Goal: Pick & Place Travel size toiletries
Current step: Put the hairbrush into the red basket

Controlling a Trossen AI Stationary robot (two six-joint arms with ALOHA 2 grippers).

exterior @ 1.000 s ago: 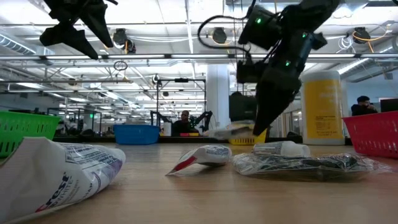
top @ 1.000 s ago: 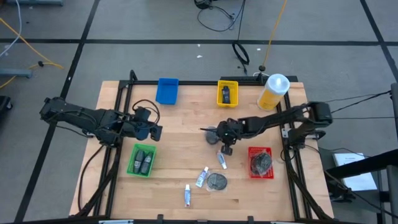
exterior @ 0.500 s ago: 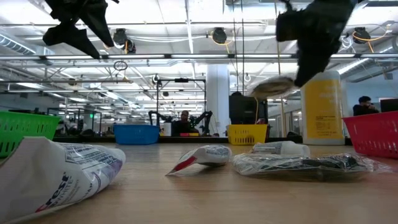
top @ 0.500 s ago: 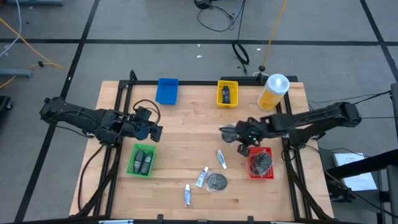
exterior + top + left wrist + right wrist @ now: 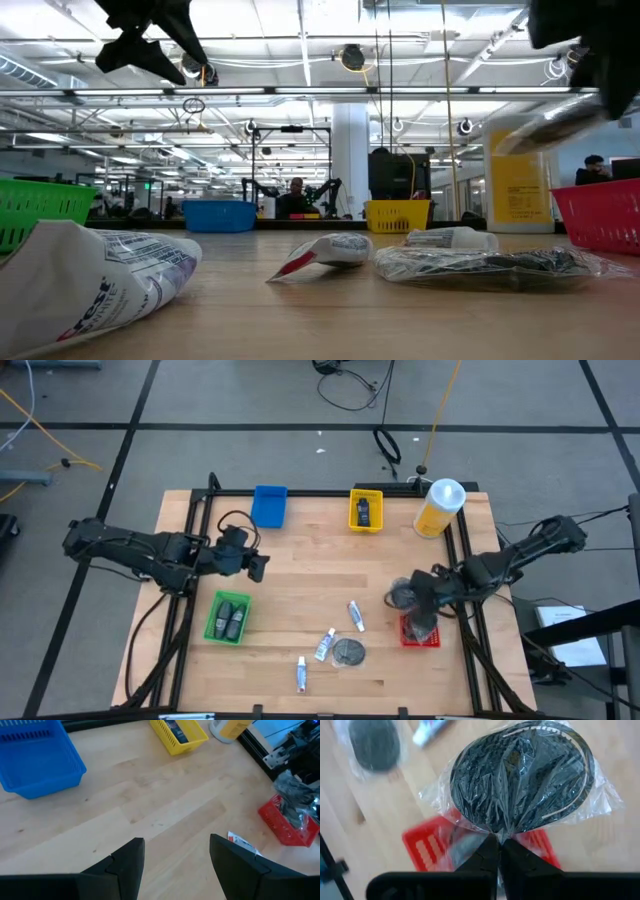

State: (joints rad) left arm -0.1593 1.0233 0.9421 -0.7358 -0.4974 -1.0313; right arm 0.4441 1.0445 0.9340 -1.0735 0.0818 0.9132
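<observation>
Presently a bagged dark disc (image 5: pixel 520 775) is pinched by only a fold of wrapper in the closed right gripper (image 5: pixel 497 845) above the red tray (image 5: pixel 412 634) near the table's right edge, so it could be dropped outside if the film slips, while the left gripper (image 5: pixel 175 857) is held half open and empty.

Bright overhead light, soft shadows, slight blur

Grey carpet floor (image 5: pixel 250 445) around the wooden table (image 5: pixel 300 575), crossed by dark seams, with black cables (image 5: pixel 350 385) and a yellow cord (image 5: pixel 40 420) lying loose. Beyond the table edge, a wide hall under rows of ceiling lights (image 5: pixel 300 45), a white pillar (image 5: pixel 350 150) mid-room. Two seated people far back (image 5: pixel 297 195) (image 5: pixel 590 170).
</observation>
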